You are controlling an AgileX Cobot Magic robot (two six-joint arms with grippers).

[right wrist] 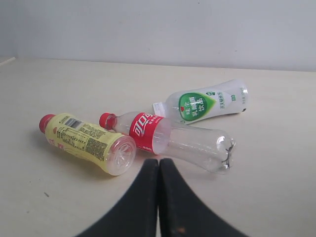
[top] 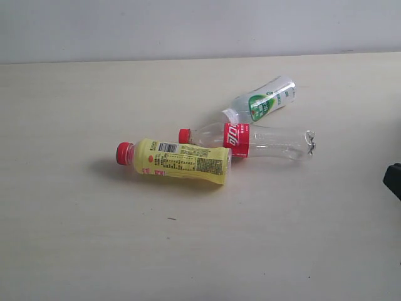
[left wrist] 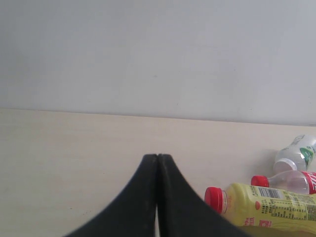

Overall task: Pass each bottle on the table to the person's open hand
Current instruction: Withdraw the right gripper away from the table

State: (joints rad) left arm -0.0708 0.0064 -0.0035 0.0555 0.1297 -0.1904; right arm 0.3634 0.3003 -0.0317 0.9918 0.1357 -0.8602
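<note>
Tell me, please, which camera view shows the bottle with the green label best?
The right wrist view: there the green-label bottle lies whole and large, with its label facing the camera. The exterior view also shows it whole, but smaller and farther off. The left wrist view catches only a part of it at the picture's edge.

The left claw (left wrist: 157, 156) has two matte black fingers (left wrist: 140, 197), broad at the base and curving in to slim tips. The right claw (right wrist: 159, 160) looks the same, with a small reddish speck (right wrist: 178, 229) near one base. Over the counter's (top: 75, 238) right side shows a black blocky part (top: 393, 180).
</note>
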